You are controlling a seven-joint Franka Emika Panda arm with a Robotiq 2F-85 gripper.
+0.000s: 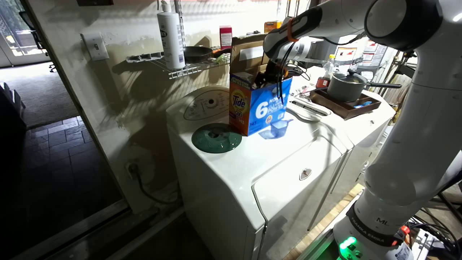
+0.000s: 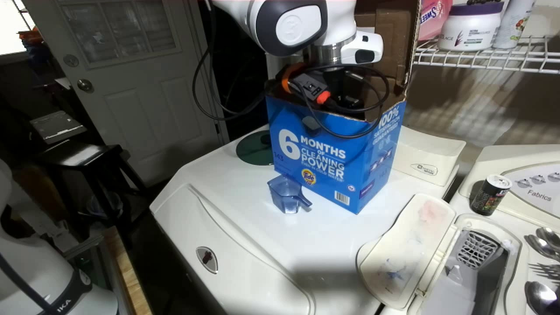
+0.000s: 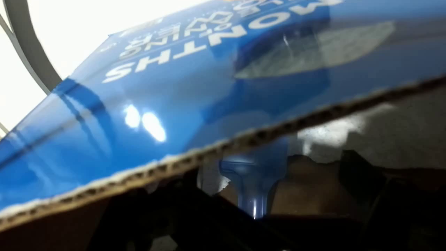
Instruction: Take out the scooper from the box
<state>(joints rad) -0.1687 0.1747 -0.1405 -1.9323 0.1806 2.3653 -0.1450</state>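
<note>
Nearest to us in an exterior view, the white robot arm (image 1: 400,119) fills the right-hand part, and the frame cuts off its upper end. Its far end reaches down into the open top of the box (image 1: 257,104), which stands toward the back edge of a white appliance (image 1: 274,155); below the rim we lose sight of it. Between the box and the appliance's front edge rests a translucent blue scoop (image 1: 279,129), its outline hard to part from the blue shadow under it. Near the side edge sits a green disc (image 1: 216,138), lid or dish, we cannot tell.

In an exterior view the box's blue wall screens whatever is below its rim, and a looped cable (image 2: 350,137) crosses it. We see the blue scoop just beside the box's lower edge, while the green disc is partly hidden behind. At the right margin some spoons (image 2: 540,295) are cut off.

In the wrist view, past the ragged cardboard rim, we find the gripper (image 3: 268,177) inside the box, black in deep shade. Its jaws stand apart. Between them shows part of a translucent blue piece, by its shape a scooper (image 3: 253,179); the rim covers its wider end, a dark shape its narrow end, and whether the jaws touch it we cannot tell.
</note>
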